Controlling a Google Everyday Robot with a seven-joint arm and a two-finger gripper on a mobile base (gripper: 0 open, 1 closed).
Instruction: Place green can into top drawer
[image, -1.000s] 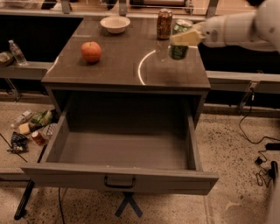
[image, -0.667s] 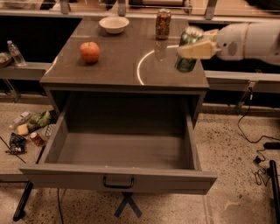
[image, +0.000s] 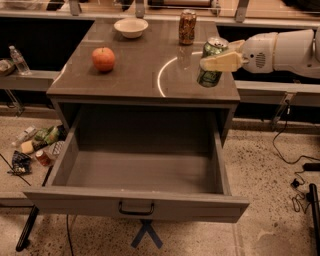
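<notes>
We log worktop (image: 140, 75): apple (image: 103, 59) left, bowl (image: 131, 27) and brown can (image: 187, 27) at back. Tool (image: 212, 62), gripping green can (image: 210, 77), above right edge.

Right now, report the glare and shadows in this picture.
Camera view: a bright curved glare arc crosses the tabletop beside the green can, held by the gripper over the table's right side; the open top drawer is shadowed at its back, under the tabletop.

End effector (image: 210, 63), upper right of frame: pale cream, flat tapered fingers (image: 223, 62). Arm (image: 292, 50) behind it: white, smooth rounded casing, one dark seam between segments, small dotted grille (image: 260, 59) on the wrist section.
</notes>
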